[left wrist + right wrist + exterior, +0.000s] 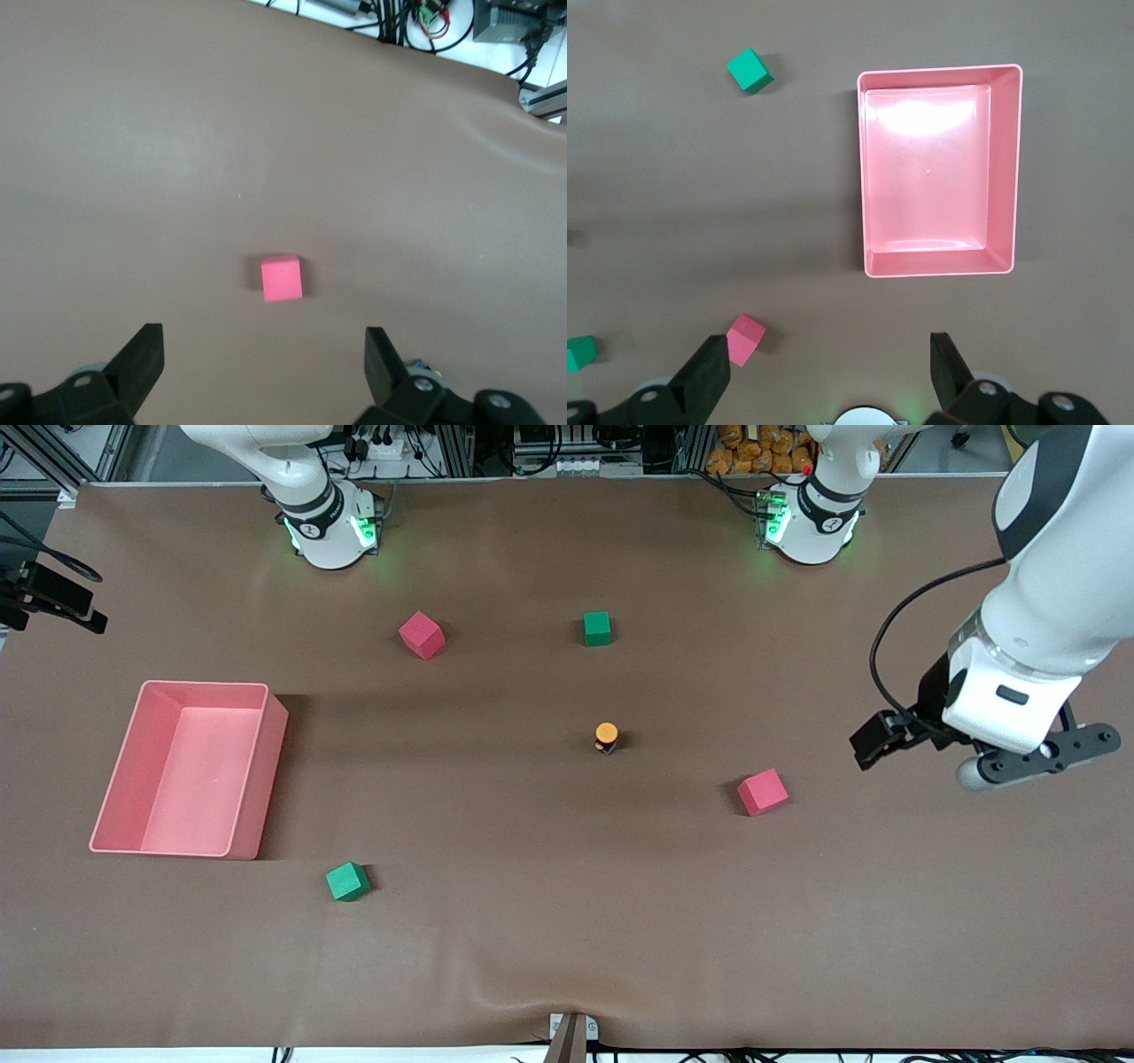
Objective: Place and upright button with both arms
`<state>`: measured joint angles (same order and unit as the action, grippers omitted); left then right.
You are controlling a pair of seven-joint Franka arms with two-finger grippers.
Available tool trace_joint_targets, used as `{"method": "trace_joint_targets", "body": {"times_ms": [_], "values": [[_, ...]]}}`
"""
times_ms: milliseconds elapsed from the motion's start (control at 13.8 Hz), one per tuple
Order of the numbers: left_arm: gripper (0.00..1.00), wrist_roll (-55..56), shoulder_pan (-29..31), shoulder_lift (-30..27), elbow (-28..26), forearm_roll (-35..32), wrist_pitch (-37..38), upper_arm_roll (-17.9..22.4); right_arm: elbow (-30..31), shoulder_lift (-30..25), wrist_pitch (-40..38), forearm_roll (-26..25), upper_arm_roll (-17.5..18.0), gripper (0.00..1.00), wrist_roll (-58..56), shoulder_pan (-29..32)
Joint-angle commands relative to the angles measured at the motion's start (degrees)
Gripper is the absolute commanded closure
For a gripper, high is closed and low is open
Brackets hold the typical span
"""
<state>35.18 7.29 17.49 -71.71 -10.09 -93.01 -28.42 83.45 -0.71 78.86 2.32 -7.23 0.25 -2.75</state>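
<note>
Button (607, 736): front view, upright on the brown table (567, 957) near its middle, orange cap up, black body under it, touching nothing.
Cubes around the button: green cube (597, 628) at twelve o'clock from it, toward the bases; red cube (763, 792) at about four o'clock; a second red cube (422, 635) at about ten o'clock; a second green cube (347, 881) at about eight o'clock, nearer the front camera.
Pink bin (190, 769): at nine o'clock from the button, well apart, toward the right arm's end of the table.
Left gripper (1032, 762): front view, up in the air over the table's left-arm end, at three o'clock from the button, holding nothing.
Left wrist view: left gripper (263, 359) fingers spread wide over bare table, with one red cube (282, 277) lying on the cloth between the two finger lines, untouched.
Right wrist view: right gripper (830, 363) fingers spread wide and empty, high over the table; the pink bin (1001, 168), a green cube (749, 70), a red cube (745, 338) and another green cube (580, 352) lie below it.
Right arm: waits; only its base (330, 530), lower links and gripper fingers show in the front view.
</note>
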Motion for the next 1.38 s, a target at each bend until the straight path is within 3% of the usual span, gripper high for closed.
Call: {"method": "trace_joint_targets", "body": {"times_ms": [0, 145, 290, 435, 652, 942, 1304], "values": [[0.00, -6.84, -5.16, -4.56, -1.95, 6.55, 1.86, 11.24, -0.13, 0.27, 0.16, 0.14, -0.07, 0.00, -0.69, -0.06], [0.00, -15.28, -9.64, -6.15, -1.86, 9.12, 4.31, 20.73, -0.13, 0.44, 0.25, 0.14, -0.07, 0.00, -0.69, -0.06], [0.00, -22.75, -10.10, -7.55, -1.95, 10.44, 7.82, 25.33, -0.13, 0.44, 0.25, 0.14, -0.07, 0.00, -0.69, -0.23], [0.00, -25.24, -9.49, -10.62, -3.08, 10.53, 13.26, 25.78, -0.13, 0.44, 0.25, 0.14, -0.07, 0.00, -0.69, -0.23], [0.00, -29.01, -8.35, -16.33, -7.82, 10.53, 13.73, 27.27, -0.22, 0.44, 0.42, 0.14, -0.07, 0.00, -0.69, -0.15], [0.00, -30.08, -8.26, -26.35, -20.38, 10.53, 10.15, 27.89, -0.31, 0.44, 0.51, 0.14, -0.07, 0.00, -0.69, -0.23], [0.00, -37.89, -8.34, -23.03, -20.14, 10.62, 7.23, 32.55, -0.31, 0.80, 0.69, 0.23, -0.07, 0.00, -0.60, -0.32]]}}
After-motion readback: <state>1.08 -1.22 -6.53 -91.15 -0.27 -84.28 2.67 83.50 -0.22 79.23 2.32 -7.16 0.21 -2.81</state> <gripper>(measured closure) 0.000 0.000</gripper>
